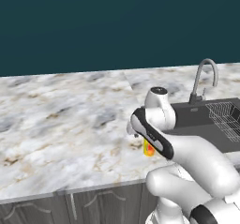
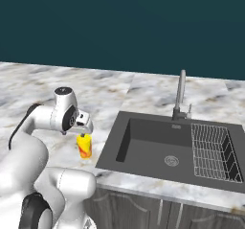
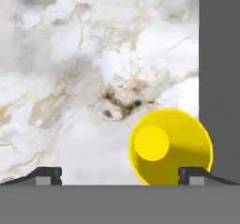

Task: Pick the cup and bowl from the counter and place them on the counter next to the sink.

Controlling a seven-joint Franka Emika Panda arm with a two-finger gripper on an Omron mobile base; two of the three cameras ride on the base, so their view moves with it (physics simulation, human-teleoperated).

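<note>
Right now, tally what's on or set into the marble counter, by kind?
Yellow cup with red marking: 1
Dark grey recessed sink basin: 1
Curved silver faucet: 1
Wire rack in the basin: 1
Total: 4

I see my white arm (image 2: 43,122) bent like an elbow. It goes up from the base, folds over, and reaches forward and down. The last round joint sits on top, and the hand hangs under it, pointing straight down. My gripper (image 3: 119,175) is open wide. Its two dark fingertips (image 3: 47,175) stand far apart, one on each side in the hand view. The yellow cup shows between them, toward the right one. They are not squeezing anything.
</note>
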